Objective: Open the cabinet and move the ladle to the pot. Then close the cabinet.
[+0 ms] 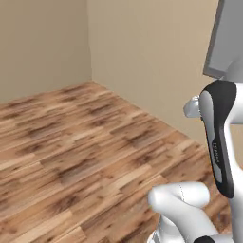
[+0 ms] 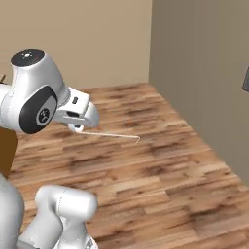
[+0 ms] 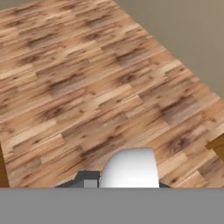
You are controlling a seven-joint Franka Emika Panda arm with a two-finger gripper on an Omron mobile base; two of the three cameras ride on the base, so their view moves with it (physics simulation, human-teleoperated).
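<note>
Gripper closed on ladle, held above wood floor. Thin handle juts sideways from fingers, away from arm. In hand view, pale rounded ladle bowl sits just beyond fingertips. Beige walls beyond.

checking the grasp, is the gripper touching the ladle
Touching. The right base view shows the ladle with its thin handle running straight out of the shut gripper, held up over the floor.
</note>
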